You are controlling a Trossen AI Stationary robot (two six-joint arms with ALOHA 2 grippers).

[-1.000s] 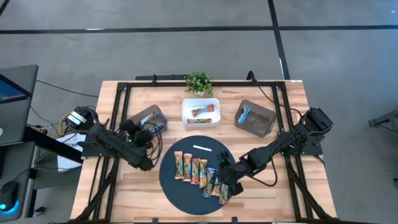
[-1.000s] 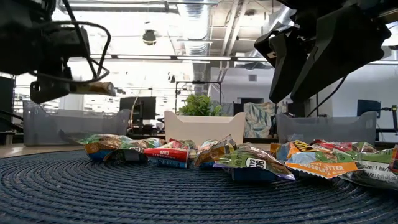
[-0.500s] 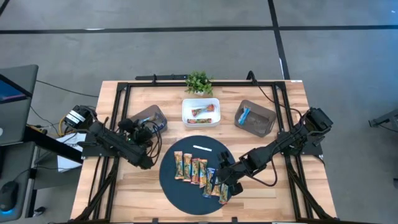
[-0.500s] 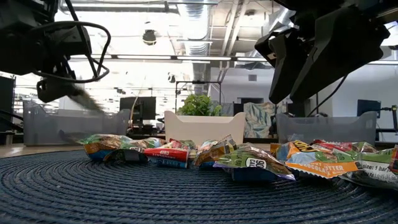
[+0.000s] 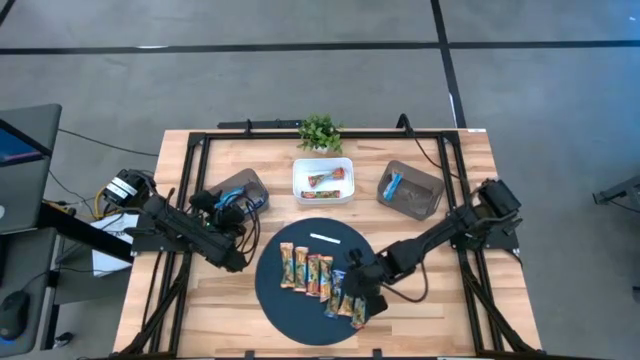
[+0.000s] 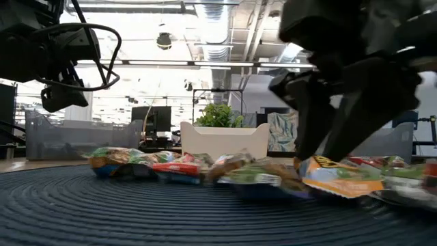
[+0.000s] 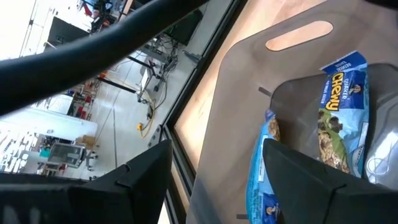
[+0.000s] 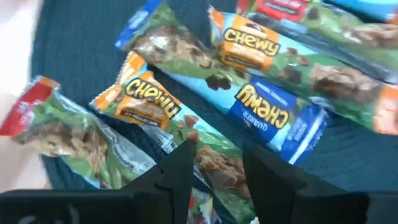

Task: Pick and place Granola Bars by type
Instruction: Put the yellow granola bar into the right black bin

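Note:
Several granola bars (image 5: 312,272) lie in a row on the dark round mat (image 5: 300,312). My right gripper (image 5: 352,292) is low over the row's right end and open. Its fingers stand on either side of an orange and green Chewy bar (image 8: 155,102), which also shows in the low view (image 6: 338,179). My left gripper (image 5: 228,203) is open and empty above the left grey bin (image 5: 243,186). Its wrist view shows blue Chewy bars (image 7: 339,112) lying in that bin. My right gripper comes at the orange and green bar from above with its fingers (image 8: 183,163) astride the bar's end. I cannot tell whether they touch the wrapper. The bar lies flat on the mat.
A white tray (image 5: 323,168) holding two bars stands at the back centre, with a small plant (image 5: 319,132) behind it. A right grey bin (image 5: 412,192) holds a blue bar (image 5: 392,185). A thin white strip (image 5: 326,238) lies on the mat's far part.
My left gripper has let go of the bar it held over the left bin, and the bar has fallen out of the low view. My right gripper has gone down and a little toward the table's left, onto the bars at the row's right end.

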